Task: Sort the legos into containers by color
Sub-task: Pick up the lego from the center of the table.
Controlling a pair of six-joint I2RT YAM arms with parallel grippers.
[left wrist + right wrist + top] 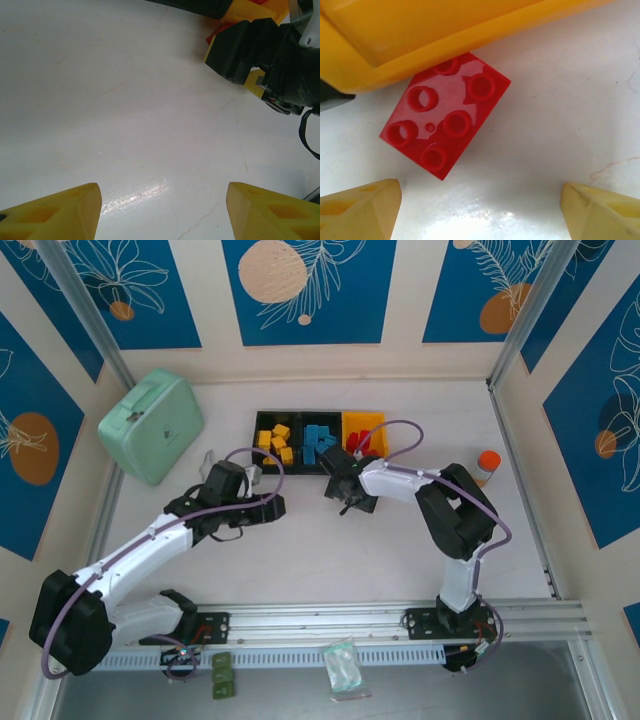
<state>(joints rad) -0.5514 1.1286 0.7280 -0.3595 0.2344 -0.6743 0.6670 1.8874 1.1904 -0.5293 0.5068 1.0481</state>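
Now, your right gripper [480,200] hangs wide open, empty; the red lego [445,116] lies upper left of centre, against the yellow bin [420,35] (possibly touching); twist to square its sides, advance, avoid the wall; your left gripper [162,210] gapes empty.

You're looking at a glossy red lego [445,115] beside the yellow bin [420,30] on the white table [560,100]. The right fingertips [360,210] and left fingertips [50,215] are showing yellow. From above you're seeing yellow legos [275,440] sitting in one black bin [270,417], blue legos [319,440] in the other black bin [320,417], a mint-green case [152,426], an orange-capped bottle [488,466], and blue wall panels [310,290] carrying white leaf outlines and peach circles.
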